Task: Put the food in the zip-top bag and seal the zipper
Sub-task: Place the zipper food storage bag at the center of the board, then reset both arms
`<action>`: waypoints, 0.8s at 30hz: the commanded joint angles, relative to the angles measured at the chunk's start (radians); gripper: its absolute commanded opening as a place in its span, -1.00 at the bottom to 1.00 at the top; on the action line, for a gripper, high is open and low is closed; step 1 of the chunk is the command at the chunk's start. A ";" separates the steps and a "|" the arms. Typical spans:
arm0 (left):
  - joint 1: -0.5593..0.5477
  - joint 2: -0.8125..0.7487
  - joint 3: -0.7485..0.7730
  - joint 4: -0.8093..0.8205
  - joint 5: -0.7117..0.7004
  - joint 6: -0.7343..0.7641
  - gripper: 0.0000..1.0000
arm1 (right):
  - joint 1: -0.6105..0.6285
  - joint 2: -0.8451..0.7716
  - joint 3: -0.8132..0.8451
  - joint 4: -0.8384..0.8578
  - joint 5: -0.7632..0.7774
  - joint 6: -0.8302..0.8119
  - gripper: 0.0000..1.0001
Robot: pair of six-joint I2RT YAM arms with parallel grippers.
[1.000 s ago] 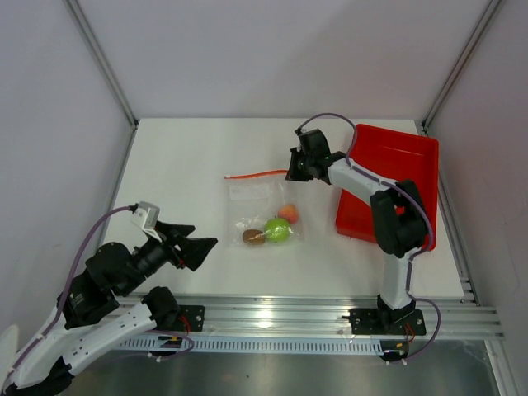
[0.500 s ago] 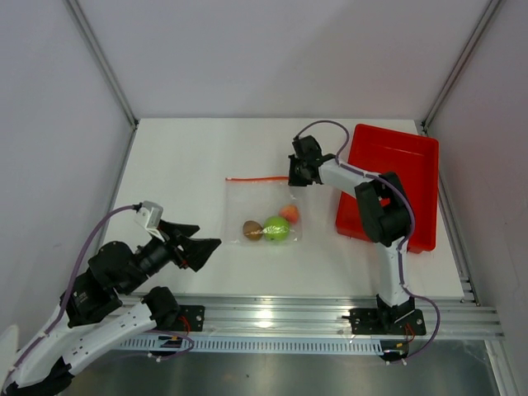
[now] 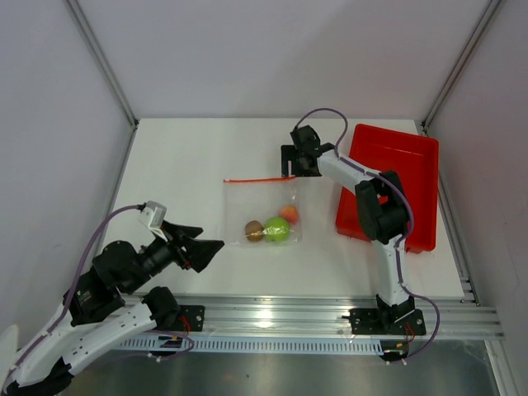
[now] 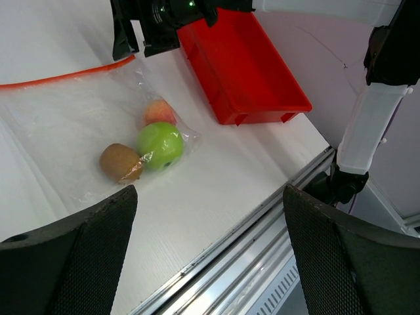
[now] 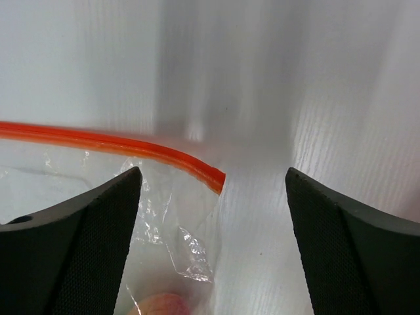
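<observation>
Now right gripper (image 3: 289, 165) spread wide, gripping nothing. Left gripper (image 3: 205, 246) also wide, empty, near-left of bag (image 3: 247, 202). Since half a second ago, right gripper shifted slightly far, off zipper (image 3: 257, 178) end; bag barely moved. Zipper's right end lies between right gripper's fingers in wrist view, touching neither. Apple (image 3: 277, 229), peach (image 3: 289, 214), brown lump (image 3: 254, 230) sit inside bag, nearer than right gripper.

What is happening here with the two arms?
The green apple, the peach and the brown lump lie inside the clear zip-top bag. The right gripper, open, is at the right end of the orange-red zipper, not gripping it. The left gripper, also open, hovers apart from the bag.
</observation>
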 commanded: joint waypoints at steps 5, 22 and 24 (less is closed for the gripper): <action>-0.002 0.085 -0.008 0.041 0.048 -0.037 0.98 | 0.029 -0.192 -0.059 -0.016 0.155 -0.066 0.99; 0.358 0.378 -0.029 0.361 0.339 -0.071 0.99 | 0.202 -1.056 -0.784 -0.024 0.227 0.115 0.99; 0.441 0.393 -0.052 0.395 0.370 -0.088 0.99 | 0.217 -1.137 -0.856 -0.033 0.232 0.157 0.99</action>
